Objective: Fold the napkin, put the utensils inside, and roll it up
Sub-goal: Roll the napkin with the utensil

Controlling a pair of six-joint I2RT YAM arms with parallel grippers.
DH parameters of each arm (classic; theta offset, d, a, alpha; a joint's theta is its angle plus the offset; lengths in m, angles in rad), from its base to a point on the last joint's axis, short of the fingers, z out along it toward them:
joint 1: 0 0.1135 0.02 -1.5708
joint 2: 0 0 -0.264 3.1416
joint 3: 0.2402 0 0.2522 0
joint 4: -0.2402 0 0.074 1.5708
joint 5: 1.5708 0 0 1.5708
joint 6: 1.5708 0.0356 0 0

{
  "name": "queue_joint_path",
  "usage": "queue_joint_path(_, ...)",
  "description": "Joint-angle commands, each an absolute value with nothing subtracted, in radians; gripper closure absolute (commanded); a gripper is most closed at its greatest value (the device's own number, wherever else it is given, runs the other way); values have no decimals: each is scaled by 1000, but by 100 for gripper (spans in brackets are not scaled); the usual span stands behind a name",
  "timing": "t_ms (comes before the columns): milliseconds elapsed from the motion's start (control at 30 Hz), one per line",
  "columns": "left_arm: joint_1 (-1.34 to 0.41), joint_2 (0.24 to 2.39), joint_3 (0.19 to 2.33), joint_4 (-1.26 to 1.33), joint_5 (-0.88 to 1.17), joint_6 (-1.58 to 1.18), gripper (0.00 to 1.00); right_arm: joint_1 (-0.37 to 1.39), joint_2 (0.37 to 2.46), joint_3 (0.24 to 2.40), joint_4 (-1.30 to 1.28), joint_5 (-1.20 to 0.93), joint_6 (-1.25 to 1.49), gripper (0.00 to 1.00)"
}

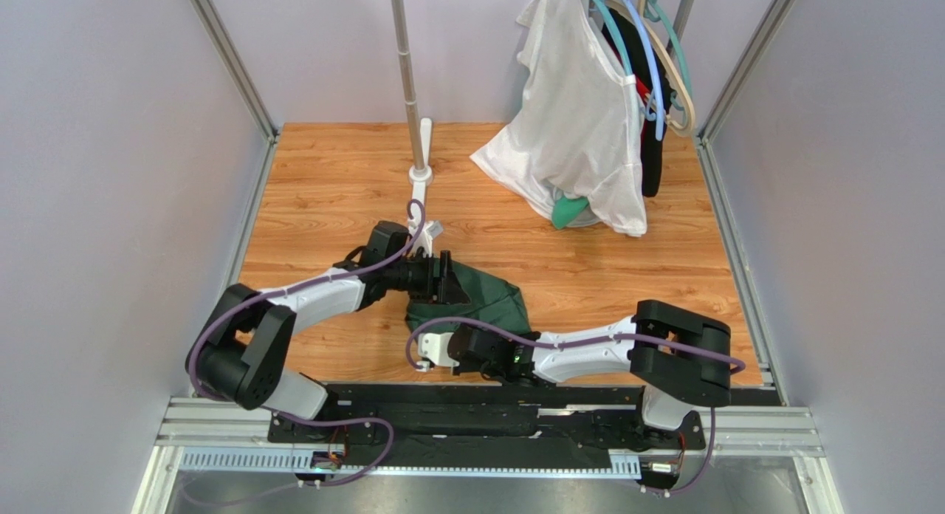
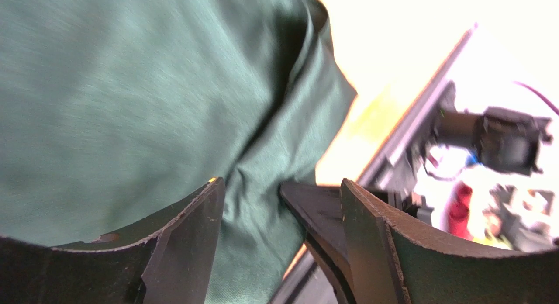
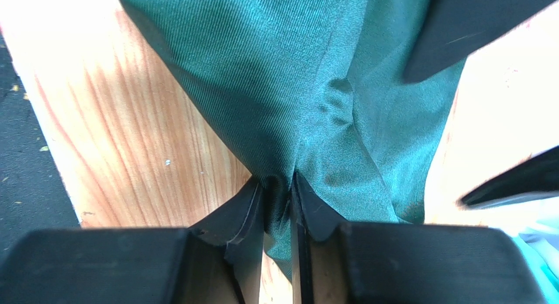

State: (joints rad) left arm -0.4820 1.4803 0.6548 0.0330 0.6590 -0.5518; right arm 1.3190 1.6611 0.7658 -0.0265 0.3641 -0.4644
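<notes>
Napkin, a big dark green soft cloth, lies bunched on the brown wooden table, light and floppy, best grabbed by a corner; the right gripper pinches its near edge, while the left gripper stands wide apart by its far left side.

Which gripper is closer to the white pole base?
Left. The left gripper sits just before the pole base, at the far edge of the napkin; the right gripper pinches its near edge, farther off.

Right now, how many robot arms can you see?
2. The left arm comes from the left, the left gripper open at the napkin's far left corner. The right arm lies along the near edge, the right gripper pinching the napkin. None looks hidden.
</notes>
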Motion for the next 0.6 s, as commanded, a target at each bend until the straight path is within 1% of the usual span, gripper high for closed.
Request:
queue_joint_path(0,-482,1388,680,-81,416,-557,26,1327,1663,752,-91,255,-419,100)
queue_joint_path(67,-480,1344,680,-127,294,-552,26,1327,1661,755,-97,255,-413,100)
queue_joint_path(167,-468,1290,663,-207,181,-551,24,1327,1666,764,-103,271,-400,100)
queue_joint_path(300,-416,1233,591,-209,141,-607,24,1325,1684,785,-106,333,-365,100)
queue_joint_path(400,-413,1163,539,-207,84,-636,24,1321,1722,807,-106,354,-325,100)
queue_joint_path(567,-391,1034,512,-221,3,-655,24,1295,1792,864,-107,403,-269,100)
